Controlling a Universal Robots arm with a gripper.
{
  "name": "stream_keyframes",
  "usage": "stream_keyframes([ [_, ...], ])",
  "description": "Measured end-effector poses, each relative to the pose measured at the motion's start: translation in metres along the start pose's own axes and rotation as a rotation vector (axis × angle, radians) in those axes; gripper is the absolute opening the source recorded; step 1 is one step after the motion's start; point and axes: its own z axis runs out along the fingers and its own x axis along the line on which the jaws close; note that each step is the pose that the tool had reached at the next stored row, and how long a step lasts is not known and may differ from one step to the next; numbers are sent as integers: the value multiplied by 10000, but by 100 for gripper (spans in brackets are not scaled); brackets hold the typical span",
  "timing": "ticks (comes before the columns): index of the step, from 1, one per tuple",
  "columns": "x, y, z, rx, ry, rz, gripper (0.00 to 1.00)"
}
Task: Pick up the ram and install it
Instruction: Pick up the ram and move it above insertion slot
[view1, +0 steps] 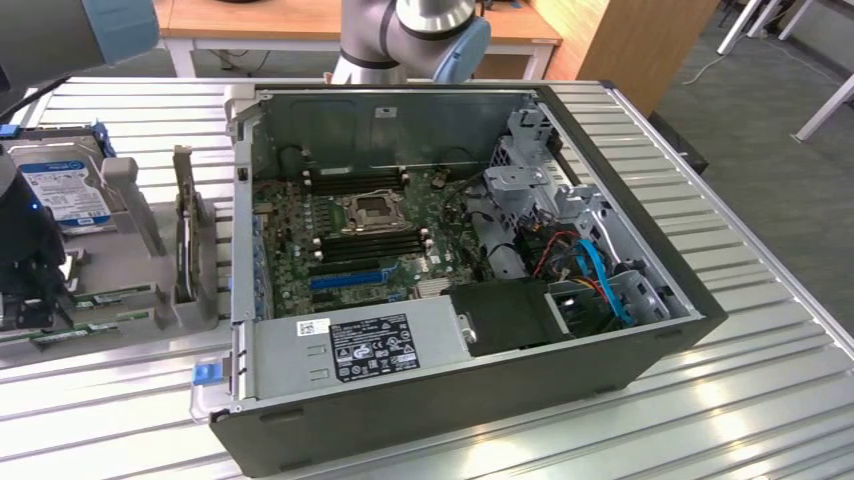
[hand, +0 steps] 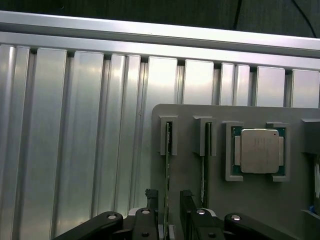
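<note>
Open gripper (hand: 169, 196) astride the ram (hand: 169, 137); nothing lifted yet
Jaws released, one finger on each side of the ram; it stands on edge in the grey holder (hand: 260, 205) at the exterior view's lower left; the pickup and the seating in the motherboard (view1: 354, 235) are both undone

In the exterior view the arm (view1: 398, 30) is being shown as smooth silver-grey tubing, its rounded joints being closed off by pale blue caps (view1: 461, 50). Another pale blue cap (view1: 120, 25) on a grey joint is being seen at the top of the exterior view's left. In the wrist view the gripper (hand: 168, 195) is being shown in matt black: two flat fingers (hand: 151, 200) are being carried on curved black links (hand: 90, 227), which are being pinned by round silver screw heads (hand: 112, 216).
</note>
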Motion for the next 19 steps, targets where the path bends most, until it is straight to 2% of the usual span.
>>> stream_keyframes([
  [9,1,0,71,3,0,0,31],
  [19,1,-1,87,4,-1,0,31],
])
